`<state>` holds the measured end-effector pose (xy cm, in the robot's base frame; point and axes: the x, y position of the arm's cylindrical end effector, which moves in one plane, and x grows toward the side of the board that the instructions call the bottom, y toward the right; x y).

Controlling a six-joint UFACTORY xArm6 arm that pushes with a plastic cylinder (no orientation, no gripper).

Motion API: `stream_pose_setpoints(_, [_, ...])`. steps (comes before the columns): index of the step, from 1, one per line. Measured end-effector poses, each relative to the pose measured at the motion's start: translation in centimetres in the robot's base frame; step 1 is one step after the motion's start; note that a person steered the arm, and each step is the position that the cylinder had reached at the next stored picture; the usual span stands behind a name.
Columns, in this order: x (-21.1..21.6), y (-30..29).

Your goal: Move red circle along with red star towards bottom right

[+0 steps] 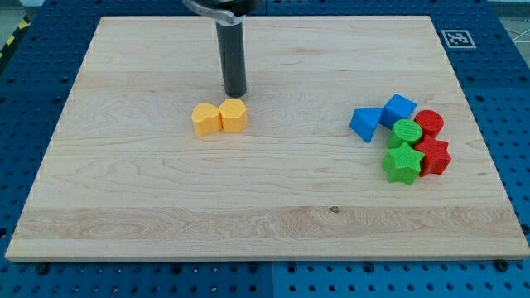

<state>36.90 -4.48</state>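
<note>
- Counter (166,207) of pale wood fills the view, lying on a blue perforated base; a small black-and-white marker (455,38) sits at its top right corner.
- Our end effector is a plain dark rod with nothing that opens or closes, so it grasps nothing. My tip (236,93) rests on the counter in its upper half, left of centre.
- Just below the tip sit two yellow blocks touching side by side: the yellow block on the left (204,119) and the yellow block on the right (234,116). The tip is just above the right one; we cannot tell whether it touches it.
- The task's blocks lie well apart from the tip, in a cluster near the right edge. The red circle (430,123) sits at the cluster's upper right, and the red star (434,156) sits directly below it, seemingly touching it.
- The rest of the cluster lies left of the red pair: a blue block (364,123), a blue cube (399,108), a green circle (407,132) and a green star (402,164).
- The key relation: the red pair lies far to the right of the tip and slightly lower. We judge the tip must travel to the pair's upper left side, where the blue and green blocks crowd in, before pushing towards the bottom right corner.
</note>
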Motion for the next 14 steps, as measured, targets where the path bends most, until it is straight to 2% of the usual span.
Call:
stream_pose_setpoints(1, [-1.1,3.1])
stream_pose_setpoints(4, [-1.1,19.5])
stream_pose_setpoints(5, [-0.7,25.3])
stream_pose_setpoints(6, [1.4,29.0])
stream_pose_setpoints(7, [3.5,29.3])
stream_pose_setpoints(10, [5.7,29.1])
stream_pose_setpoints(12, [5.3,26.4])
stream_pose_setpoints(14, [6.3,26.3])
